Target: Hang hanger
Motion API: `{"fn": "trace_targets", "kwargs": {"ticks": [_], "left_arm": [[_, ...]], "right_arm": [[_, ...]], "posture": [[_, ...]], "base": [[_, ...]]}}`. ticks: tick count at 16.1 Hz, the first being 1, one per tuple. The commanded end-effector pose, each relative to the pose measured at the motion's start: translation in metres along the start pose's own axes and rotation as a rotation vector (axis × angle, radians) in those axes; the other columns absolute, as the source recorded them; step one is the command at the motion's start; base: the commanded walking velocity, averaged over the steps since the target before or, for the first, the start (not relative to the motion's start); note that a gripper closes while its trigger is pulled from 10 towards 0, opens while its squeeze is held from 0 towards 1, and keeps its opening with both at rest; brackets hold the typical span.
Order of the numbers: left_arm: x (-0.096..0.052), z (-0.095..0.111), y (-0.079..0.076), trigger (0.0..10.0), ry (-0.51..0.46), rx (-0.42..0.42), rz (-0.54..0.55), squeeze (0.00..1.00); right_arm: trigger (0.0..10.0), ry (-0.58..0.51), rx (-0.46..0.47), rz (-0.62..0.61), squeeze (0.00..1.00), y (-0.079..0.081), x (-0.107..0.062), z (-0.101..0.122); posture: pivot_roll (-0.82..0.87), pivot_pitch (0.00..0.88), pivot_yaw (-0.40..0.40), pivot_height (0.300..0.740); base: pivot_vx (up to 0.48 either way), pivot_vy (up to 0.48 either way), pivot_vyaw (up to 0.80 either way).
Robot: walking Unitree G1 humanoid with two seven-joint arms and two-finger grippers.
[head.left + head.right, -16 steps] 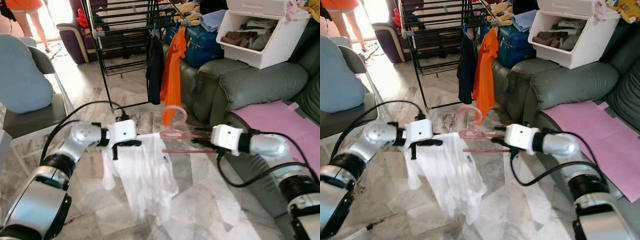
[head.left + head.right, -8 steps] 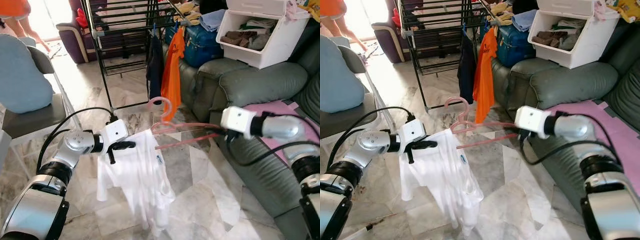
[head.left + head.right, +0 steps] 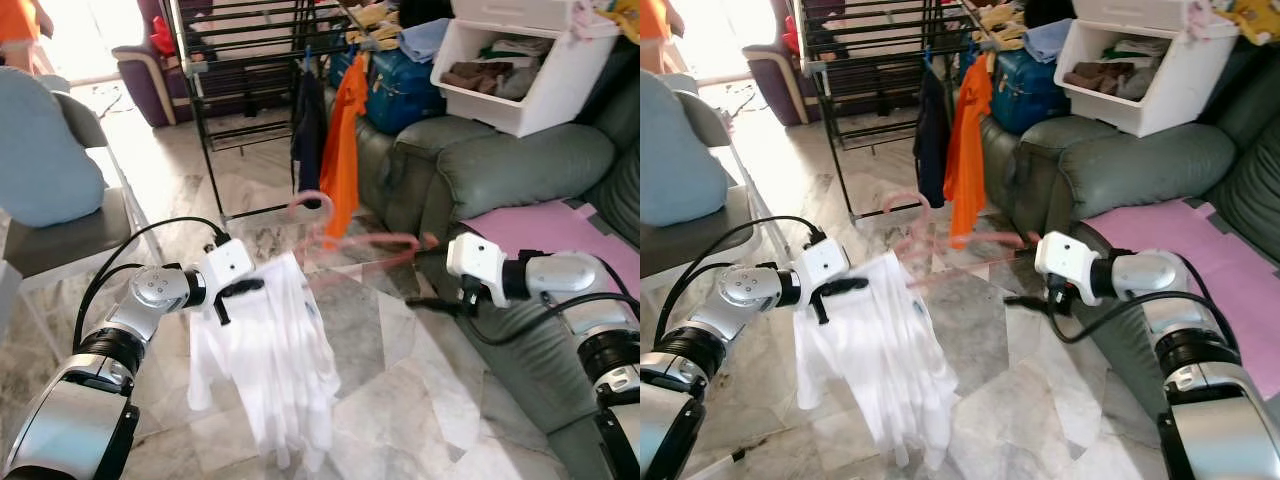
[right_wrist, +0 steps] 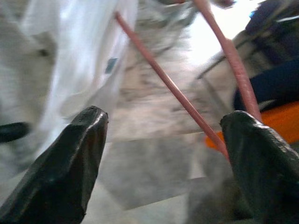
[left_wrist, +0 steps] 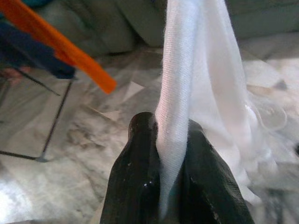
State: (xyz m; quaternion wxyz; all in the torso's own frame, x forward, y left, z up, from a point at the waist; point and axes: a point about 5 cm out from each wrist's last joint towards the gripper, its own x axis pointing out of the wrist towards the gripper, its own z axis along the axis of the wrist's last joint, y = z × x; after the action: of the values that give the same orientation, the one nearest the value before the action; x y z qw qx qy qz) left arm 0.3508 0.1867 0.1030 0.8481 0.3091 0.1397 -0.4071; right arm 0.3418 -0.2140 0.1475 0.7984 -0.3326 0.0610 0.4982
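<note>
Left gripper (image 5: 161, 140) pinches white shirt (image 3: 275, 360), which droops below it. Right gripper (image 4: 168, 140) spread wide, holding nothing. Pink hanger (image 3: 345, 245) sits between the two grippers, its rods ahead of right fingers (image 4: 70, 163); contact unclear.

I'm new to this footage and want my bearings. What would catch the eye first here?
First, the white shirt dangling mid-air over the marble floor, its edge pinched in the left pincer. Partly inside it is a pink hanger, blurred, which juts toward the open right pincer. Behind, an orange shirt hangs on a black drying rack beside a green sofa.
</note>
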Motion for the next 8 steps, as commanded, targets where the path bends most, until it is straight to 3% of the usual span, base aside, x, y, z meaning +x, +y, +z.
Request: {"fn": "trace_targets", "kwargs": {"ticks": [1, 2, 4, 6, 8], "left_arm": [[-0.003, 0.011, 0.014, 0.0, -0.031, -0.004, 0.067, 0.0], [-0.003, 0.009, 0.015, 0.0, -0.029, -0.027, 0.081, 0.0], [-0.002, 0.007, 0.016, 0.0, -0.018, -0.066, 0.116, 0.0], [-0.001, 0.014, 0.024, 0.0, -0.054, -0.138, 0.184, 0.0], [-0.003, 0.031, 0.04, 0.0, -0.128, -0.182, 0.285, 0.0]], "right_arm": [[10.0, -0.048, -0.058, -0.112, 1.0, -0.017, 0.0, 0.016], [10.0, -0.082, -0.086, -0.255, 1.0, -0.028, 0.002, 0.025], [10.0, -0.209, -0.068, -0.361, 1.0, -0.035, 0.007, 0.043], [10.0, -0.317, 0.004, -0.391, 1.0, -0.031, 0.02, 0.053], [10.0, -0.316, -0.001, -0.441, 1.0, -0.024, 0.029, 0.052]], "posture": [[-0.1, 0.0, 0.024, 0.74], [-0.1, 0.0, 0.025, 0.74], [-0.1, 0.0, 0.024, 0.74], [-0.09, 0.0, 0.022, 0.74], [-0.09, 0.0, 0.021, 0.74]], "base": [[0.0, 0.0, 0.0], [0.0, 0.0, 0.0], [0.0, 0.0, 0.0], [0.0, 0.0, 0.0], [0.0, 0.0, 0.0]]}}
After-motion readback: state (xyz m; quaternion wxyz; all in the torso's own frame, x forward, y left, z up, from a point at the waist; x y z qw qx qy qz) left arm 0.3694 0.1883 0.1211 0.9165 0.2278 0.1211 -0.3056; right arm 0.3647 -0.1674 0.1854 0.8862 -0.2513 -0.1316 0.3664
